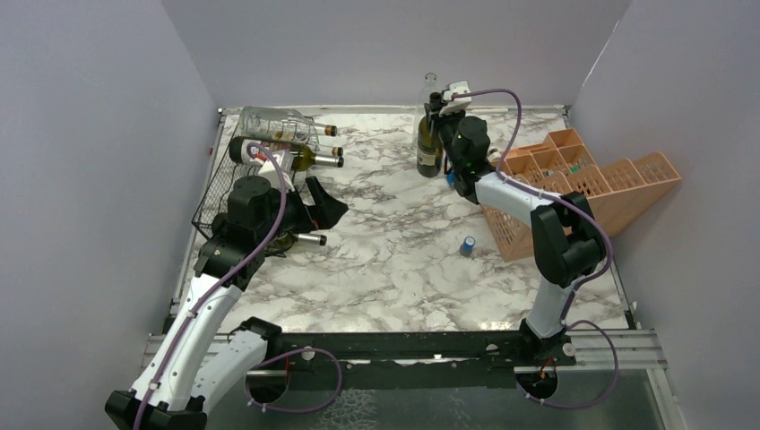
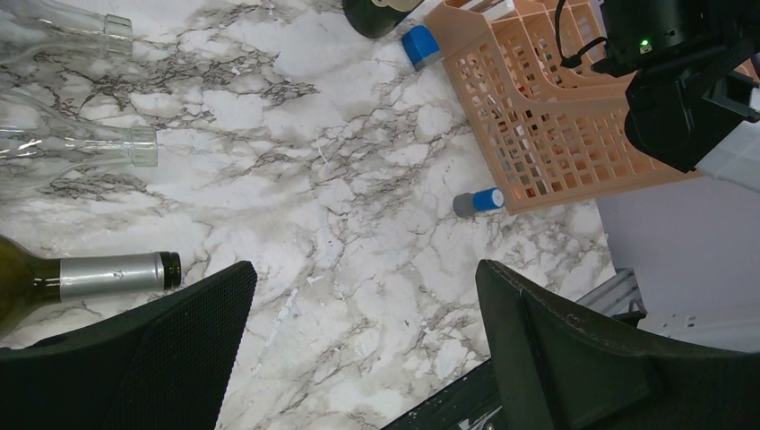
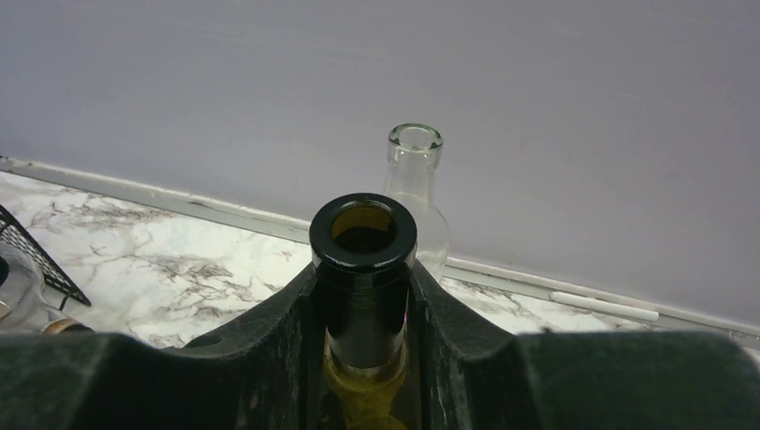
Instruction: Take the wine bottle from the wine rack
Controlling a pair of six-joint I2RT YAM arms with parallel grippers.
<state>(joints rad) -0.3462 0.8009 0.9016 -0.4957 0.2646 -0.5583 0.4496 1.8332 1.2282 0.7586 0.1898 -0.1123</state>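
The left gripper (image 1: 324, 202) hangs over the white, grey-veined marble-patterned table (image 1: 394, 278), jaws spread wide with nothing between them. Its wrist view adds what the overhead cannot: matte, finely textured black fingers (image 2: 143, 358) far apart above bare tabletop. Just beside them is the silver-foil neck of a dark bottle lying on its side (image 2: 99, 276). Overhead, that bottle's body is hidden behind the arm.

Further in, a small grey cylinder with a blue cap (image 1: 468, 245) sits on the marble near a salmon-orange plastic crate (image 1: 582, 175), which is perforated and divided into stepped compartments.

The black wire-mesh rack (image 1: 213, 193) stands at the table's left edge. Its upper tiers carry more bottles on their sides, with clear glass bottles (image 1: 278, 125) uppermost.

At the far side, the right gripper (image 3: 363, 300) has its jaws around the neck of a dark green glass wine bottle (image 1: 428, 148), just under its lip. The bottle stands upright, off the rack and well apart from it. Whether its base touches the table I cannot tell. Only the right wrist view shows its open mouth and thick, glossy rim, and the overhead best shows its body.

Just behind it, an upright clear glass bottle (image 3: 414, 170) stands before the smooth pale lilac wall (image 3: 538, 107).
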